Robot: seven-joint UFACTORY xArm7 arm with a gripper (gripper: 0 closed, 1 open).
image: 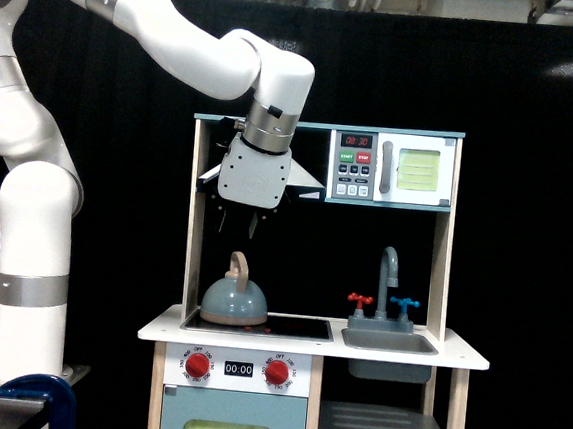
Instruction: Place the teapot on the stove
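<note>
The arm's top is cut off by the upper left frame edge. Its gripper [238, 222] hangs well above the teapot [234, 299], clear of the handle and holding nothing; the dark fingers are spread apart against the black backdrop. The teapot sits upright on the stove's [297, 327] left half, hiding the burner marks beneath it. Right of the stove stands the faucet [389, 279], its sink [389, 341] seen from slightly above.
</note>
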